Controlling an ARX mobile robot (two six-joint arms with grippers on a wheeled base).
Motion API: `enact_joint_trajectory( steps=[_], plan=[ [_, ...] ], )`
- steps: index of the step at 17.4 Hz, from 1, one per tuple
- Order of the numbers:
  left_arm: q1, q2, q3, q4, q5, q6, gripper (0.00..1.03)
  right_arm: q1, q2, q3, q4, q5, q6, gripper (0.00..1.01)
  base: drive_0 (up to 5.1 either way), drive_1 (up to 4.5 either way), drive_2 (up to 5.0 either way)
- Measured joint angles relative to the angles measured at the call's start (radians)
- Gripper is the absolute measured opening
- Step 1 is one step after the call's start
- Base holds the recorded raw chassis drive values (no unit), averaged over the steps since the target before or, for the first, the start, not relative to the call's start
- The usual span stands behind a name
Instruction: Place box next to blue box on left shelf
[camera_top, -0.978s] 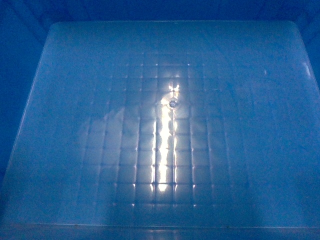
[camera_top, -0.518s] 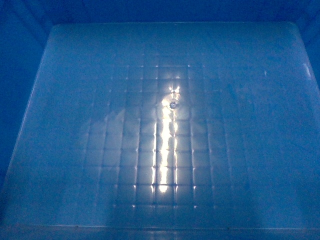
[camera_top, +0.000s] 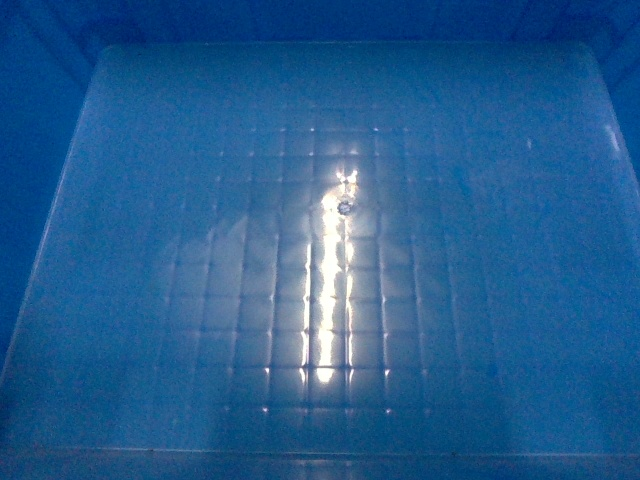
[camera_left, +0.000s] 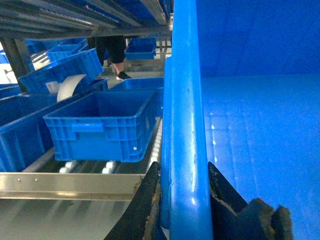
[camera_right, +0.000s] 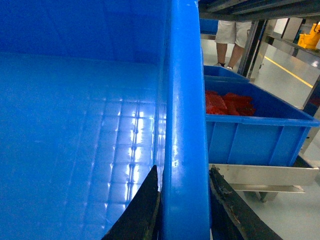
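The box (camera_top: 330, 130) fills the head view; only its pale gridded floor and dark blue walls show. My left gripper (camera_left: 184, 176) is shut on the box's left rim (camera_left: 185, 100), one black finger on each side. My right gripper (camera_right: 184, 181) is shut on the right rim (camera_right: 182, 100) in the same way. In the left wrist view, the blue box (camera_left: 102, 125) stands empty on the left shelf (camera_left: 107, 167), on white rollers behind a grey rail, just left of the held box. Between them lies a narrow strip of rollers.
More blue crates (camera_left: 60, 65) stand behind and left of the blue box, one holding a white roll. On the right, a blue crate (camera_right: 255, 132) with red packets (camera_right: 227, 102) sits on a grey rail. People's legs (camera_right: 232, 37) stand in the aisle beyond.
The box floor dipped slightly in the head view half a second ago and is back where it was one second ago. Nothing else differs.
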Motion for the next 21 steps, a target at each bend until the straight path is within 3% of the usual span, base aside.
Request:
enact_joint_trajectory(
  steps=[21],
  plan=[
    [0.0, -0.004, 0.0, 0.002, 0.0, 0.0, 0.18, 0.0, -0.002, -0.001, 0.003, 0.0, -0.001, 0.21, 0.0, 0.0, 0.0]
  ],
)
